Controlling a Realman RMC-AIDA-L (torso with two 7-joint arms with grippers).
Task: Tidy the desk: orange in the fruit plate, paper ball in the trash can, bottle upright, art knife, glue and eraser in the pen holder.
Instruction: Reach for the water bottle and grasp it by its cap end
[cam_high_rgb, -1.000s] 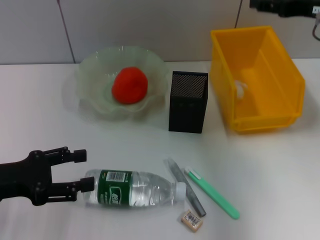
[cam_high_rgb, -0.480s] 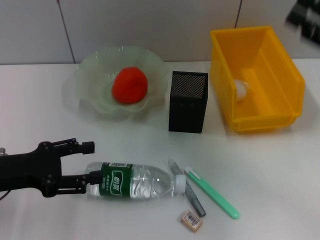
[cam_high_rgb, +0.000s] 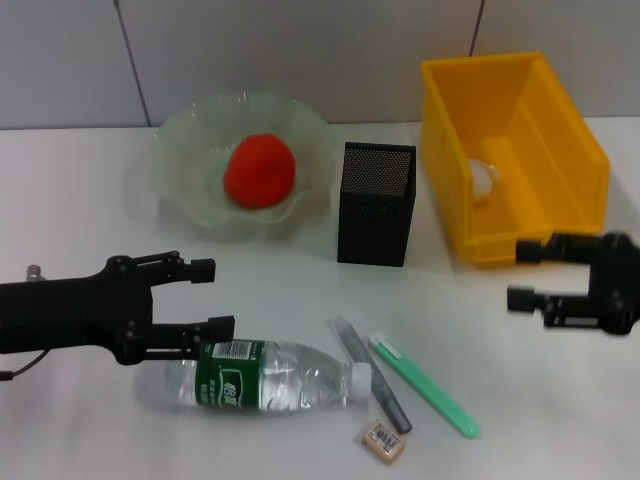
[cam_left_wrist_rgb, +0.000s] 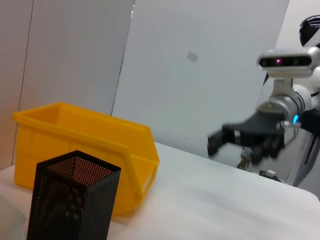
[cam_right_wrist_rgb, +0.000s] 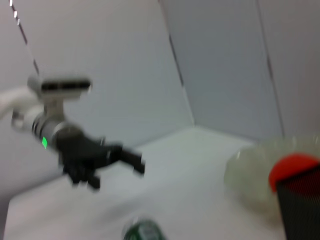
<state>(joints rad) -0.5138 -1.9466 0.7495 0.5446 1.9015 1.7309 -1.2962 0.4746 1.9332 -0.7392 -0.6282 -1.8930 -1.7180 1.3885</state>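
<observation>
On the desk (cam_high_rgb: 80, 240), the bottle (cam_high_rgb: 265, 375) lies on its side, near the front edge. Left tool (cam_high_rgb: 210, 296), fingers spread and empty, hovers above its base end; centre both fingers on the label, then close. Right tool (cam_high_rgb: 523, 274), also spread and empty, hovers beside the trash can (cam_high_rgb: 520, 150).

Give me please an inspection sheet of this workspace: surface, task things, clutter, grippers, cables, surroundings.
Surface: white desk, no spills seen.
Task things: orange in fruit plate; paper ball in trash can; bottle lying on its side; eraser, art knife and a grey stick outside pen holder.
Clutter: nothing seen.
Grippers: left gripper open above the bottle; right gripper open before the trash can.
Cables: thin black cable at the left gripper's base.
Surroundings: plain grey wall.
</observation>
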